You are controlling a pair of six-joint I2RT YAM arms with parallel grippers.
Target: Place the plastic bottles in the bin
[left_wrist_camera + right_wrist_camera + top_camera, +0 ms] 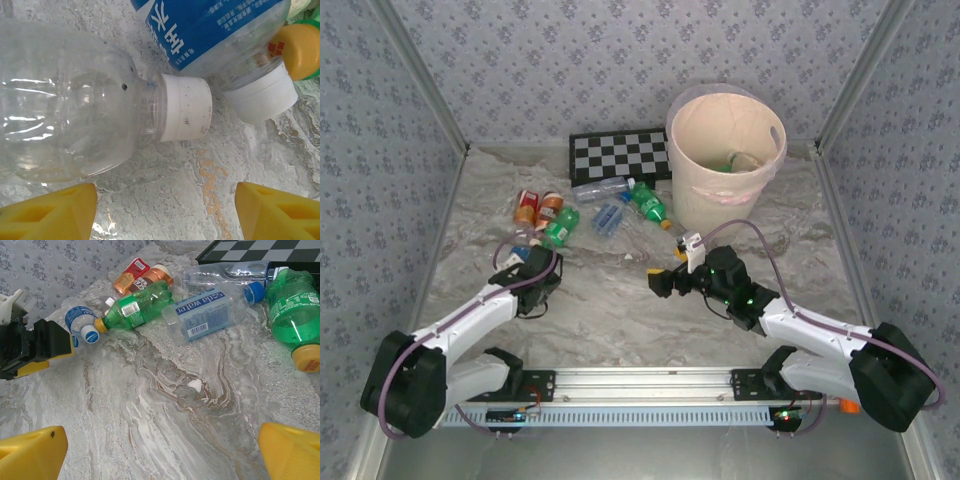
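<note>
Hovering over bare tabletop point(150, 405), right gripper point(160, 455) gapes wide, empty; left gripper point(165, 212) part-open, seemingly empty, beside clear bottle point(65, 110).

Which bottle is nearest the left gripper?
The clear unlabelled bottle with the white cap, lying just ahead of the left gripper. The blue-labelled bottle beside it lies farther off.

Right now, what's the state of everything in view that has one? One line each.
left gripper, open, nothing between the fingers.
right gripper, open, empty.
bin, upright, green bottle inside.
clear bottle, on its side, white cap on.
soda water bottle, on its side, blue cap on.
large green bottle, on its side on the table, capped.
checkerboard, lying flat.
</note>
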